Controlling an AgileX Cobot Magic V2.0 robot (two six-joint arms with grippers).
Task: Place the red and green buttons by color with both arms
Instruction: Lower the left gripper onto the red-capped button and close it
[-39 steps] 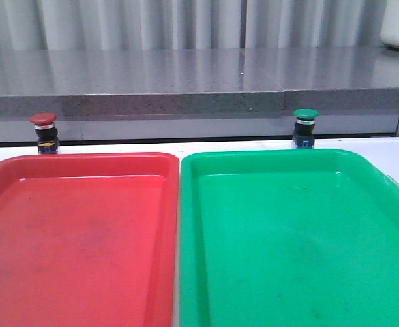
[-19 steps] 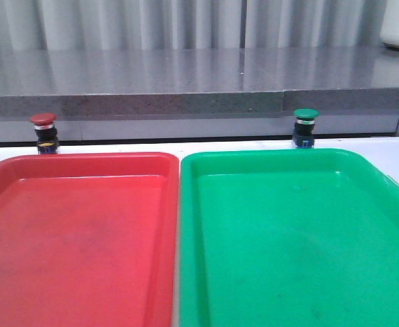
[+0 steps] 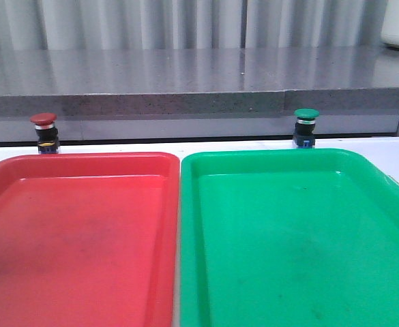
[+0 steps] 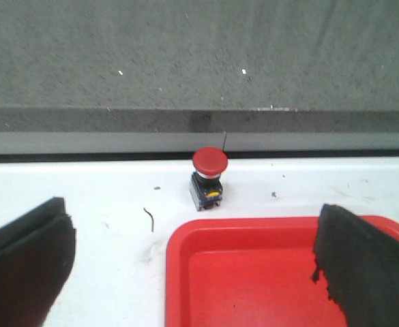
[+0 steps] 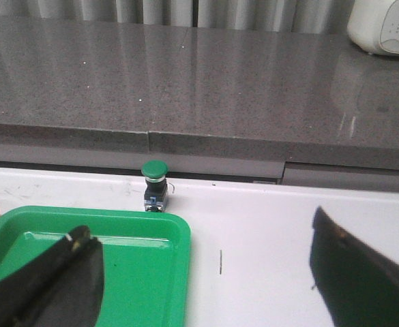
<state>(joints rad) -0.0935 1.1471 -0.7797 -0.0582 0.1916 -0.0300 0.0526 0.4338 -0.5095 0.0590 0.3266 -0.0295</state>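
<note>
The red button (image 3: pixel 44 133) stands upright on the white table behind the red tray (image 3: pixel 83 163). The green button (image 3: pixel 305 127) stands upright behind the green tray (image 3: pixel 281 160). Neither arm shows in the front view. In the left wrist view the red button (image 4: pixel 209 178) stands ahead, just beyond the red tray's corner (image 4: pixel 185 238). My left gripper (image 4: pixel 192 235) is open and empty, well short of the button. In the right wrist view the green button (image 5: pixel 155 184) stands beyond the green tray's corner (image 5: pixel 175 228). My right gripper (image 5: pixel 199 242) is open and empty.
A grey stone counter (image 3: pixel 199 82) runs along the back of the table, right behind both buttons. A white appliance (image 5: pixel 383 27) sits on it at the far right. White table (image 5: pixel 254 231) lies to the right of the green tray.
</note>
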